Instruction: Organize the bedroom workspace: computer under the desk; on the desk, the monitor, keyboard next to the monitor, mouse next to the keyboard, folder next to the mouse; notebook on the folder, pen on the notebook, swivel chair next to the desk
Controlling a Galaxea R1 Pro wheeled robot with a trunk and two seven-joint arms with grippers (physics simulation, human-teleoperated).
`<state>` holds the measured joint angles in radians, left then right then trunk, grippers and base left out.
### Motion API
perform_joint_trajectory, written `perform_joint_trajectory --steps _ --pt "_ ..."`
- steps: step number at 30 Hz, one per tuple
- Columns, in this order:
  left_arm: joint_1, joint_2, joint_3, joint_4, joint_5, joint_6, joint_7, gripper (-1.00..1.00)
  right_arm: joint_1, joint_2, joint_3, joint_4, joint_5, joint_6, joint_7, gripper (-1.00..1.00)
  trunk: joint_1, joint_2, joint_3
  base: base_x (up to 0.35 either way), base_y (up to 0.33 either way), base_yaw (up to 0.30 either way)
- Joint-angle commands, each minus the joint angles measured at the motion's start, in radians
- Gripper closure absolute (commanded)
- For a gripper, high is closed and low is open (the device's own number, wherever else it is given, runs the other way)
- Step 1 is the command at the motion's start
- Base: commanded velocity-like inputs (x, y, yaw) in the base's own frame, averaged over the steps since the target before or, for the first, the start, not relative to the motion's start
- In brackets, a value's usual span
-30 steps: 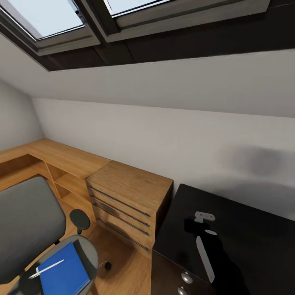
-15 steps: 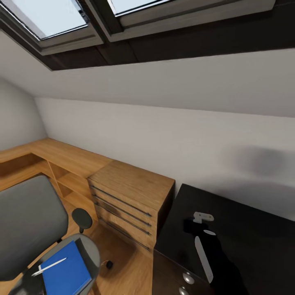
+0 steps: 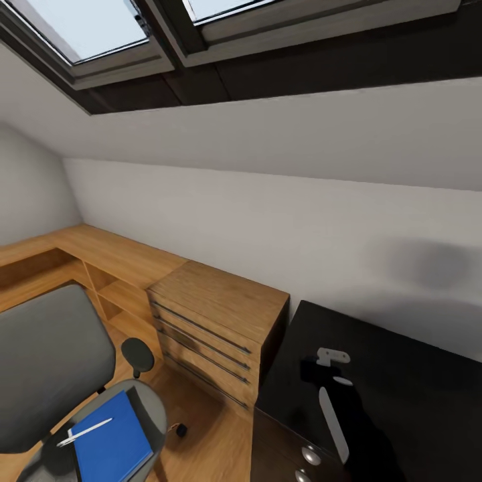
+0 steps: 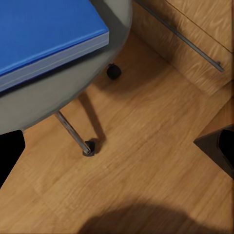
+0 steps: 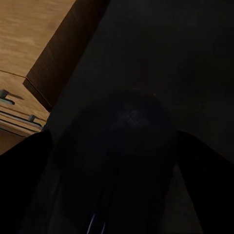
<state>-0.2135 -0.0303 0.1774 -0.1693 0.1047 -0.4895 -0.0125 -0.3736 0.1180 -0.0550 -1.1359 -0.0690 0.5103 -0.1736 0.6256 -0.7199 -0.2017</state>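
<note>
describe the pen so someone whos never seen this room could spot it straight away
Start at the grey swivel chair in the lower left of the head view, in front of the light-wood drawer chest. On its seat lies a bright blue folder. The pen is the thin white-silver stick lying slantwise across the folder's top, the only pale, slender thing on that blue surface.

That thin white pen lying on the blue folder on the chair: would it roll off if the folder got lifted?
Probably. The thin white-silver pen looks round and lies loose on the bright blue flat folder, so tilting could roll it. It seems light.
</note>
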Motion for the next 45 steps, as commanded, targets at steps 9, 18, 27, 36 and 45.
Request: perform_joint_trajectory --steps 9,18,27,36,45 --pt "0.0 -0.009 -0.003 0.001 0.011 -0.003 -0.001 -1.0 -0.002 0.0 -0.002 0.087 -0.007 -0.006 -0.006 1.0 0.016 -0.029 -0.014 0.0 0.0 0.0" --pt "-0.001 -0.012 -0.003 0.001 0.011 -0.003 0.0 -1.0 -0.002 0.0 -0.004 0.1 -0.008 -0.048 -0.007 1.0 0.05 -0.092 -0.042 0.0 0.0 0.0" --pt "-0.001 -0.014 -0.001 0.001 0.012 -0.003 0.0 -1.0 -0.002 0.0 -0.013 0.098 -0.009 -0.051 -0.007 1.0 0.085 -0.155 -0.07 0.0 0.0 0.0" --pt "0.0 -0.016 -0.001 0.001 0.012 -0.003 0.0 -1.0 -0.002 0.0 -0.014 0.098 -0.009 -0.052 -0.007 1.0 0.119 -0.218 -0.099 0.0 0.0 0.0" --pt "0.0 -0.016 -0.001 0.001 0.012 -0.003 0.0 -1.0 -0.002 0.0 -0.014 0.1 -0.011 -0.043 -0.006 1.0 0.154 -0.281 -0.127 0.0 0.0 0.0"
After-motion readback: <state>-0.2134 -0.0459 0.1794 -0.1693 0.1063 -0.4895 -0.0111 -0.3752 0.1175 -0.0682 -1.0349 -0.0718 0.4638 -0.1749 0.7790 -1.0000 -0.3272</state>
